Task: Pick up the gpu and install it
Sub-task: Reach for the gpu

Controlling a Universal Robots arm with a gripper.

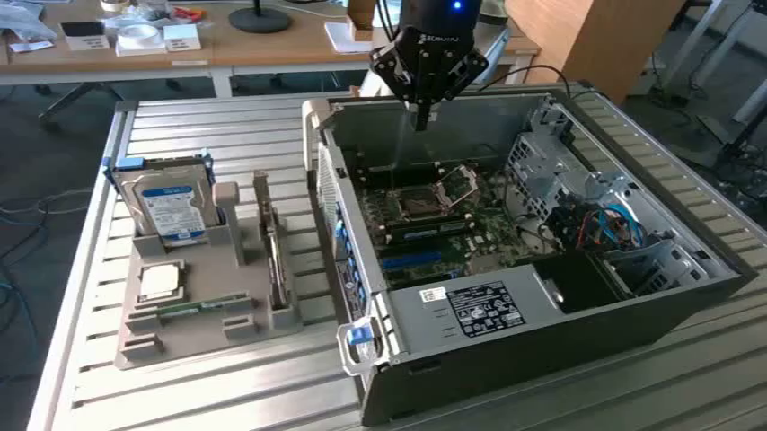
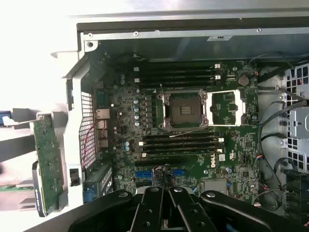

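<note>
Two containers sit on the slatted metal table (image 1: 204,126): a grey parts tray (image 1: 207,260) on the exterior view's left and an open PC case (image 1: 527,332) on its right, lying on its side w/ the side panel off.

Tray contents:
- HDD (image 1: 168,205), silver w/ blue label, upright in the far-left slot.
- CPU chip (image 1: 160,280), flat in a pocket just nearer than the HDD.
- Memory stick (image 1: 198,308), narrow and green, lying along the near edge.
- The gpu (image 1: 277,260), on edge in the long slot at the tray's right side, next to the case wall.

Case contents:
- Mobo (image 1: 444,229) flat on the floor.
- CPU socket (image 2: 186,110) w/ its metal frame flipped open beside it.
- Black RAM slots on either side of the socket.
- Blue expansion slots (image 1: 414,260) nearer.
- Drive cage and blue cables (image 1: 612,224) at the right end.

In the wrist view the gpu (image 2: 48,159) shows as a thin green board face dotted w/ small components, w/ a pale metal strip along one long edge, standing just outside the case's perforated rear wall. Its cooler can't be made out.

Gripper (image 1: 421,121) hangs over the far part of the case interior, above the mobo and well apart from the gpu. Its fingers (image 2: 181,208) are pressed together w/ nothing between them.
</note>
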